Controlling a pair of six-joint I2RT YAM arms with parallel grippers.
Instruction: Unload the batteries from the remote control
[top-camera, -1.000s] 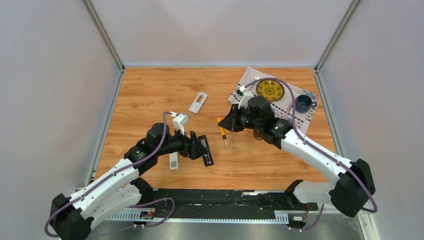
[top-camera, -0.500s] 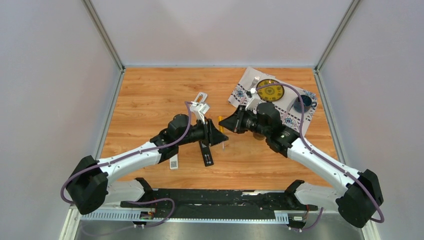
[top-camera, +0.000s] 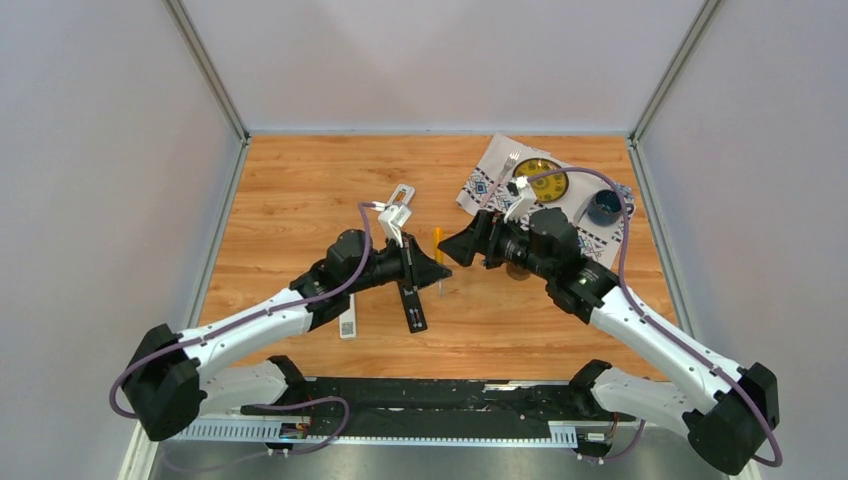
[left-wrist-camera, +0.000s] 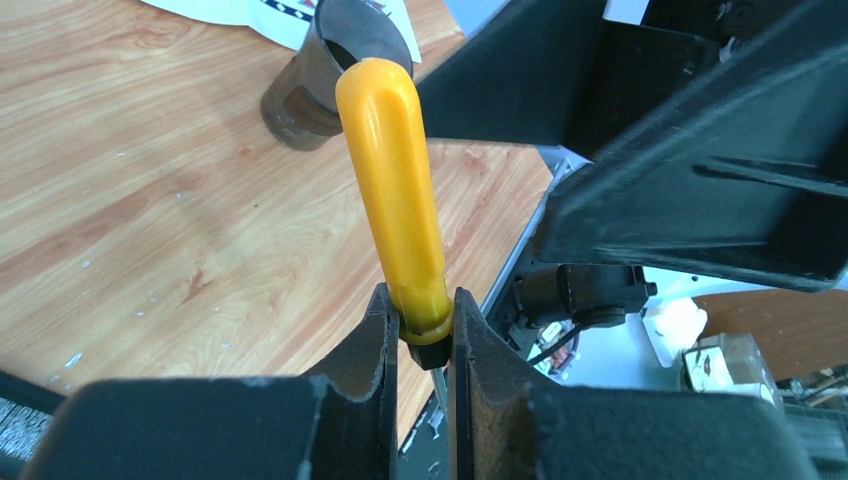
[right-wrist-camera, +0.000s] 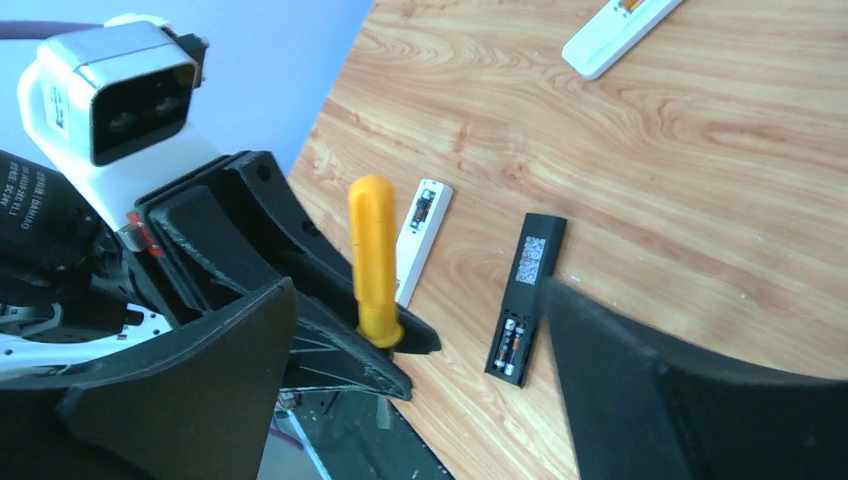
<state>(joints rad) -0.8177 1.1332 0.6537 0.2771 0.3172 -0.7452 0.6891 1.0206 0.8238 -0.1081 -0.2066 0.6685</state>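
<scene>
The black remote control lies face down on the wood, its compartment open at the near end. Two batteries sit side by side in it. My left gripper is shut on the collar of a yellow-handled screwdriver, held above the table with the handle pointing away. In the top view the left gripper meets my right gripper over the table's middle. The right gripper is open, its wide jaws standing either side of the screwdriver without touching it.
A slim white piece with a label lies left of the black remote. A white remote lies farther back. A smoky see-through cup stands near the right arm. A patterned mat holds a yellow plate, and a blue cup stands on its right side.
My left arm swung right from the black remote to the screwdriver and shut on it. My right gripper, shut on the screwdriver before, has opened and let it go.
</scene>
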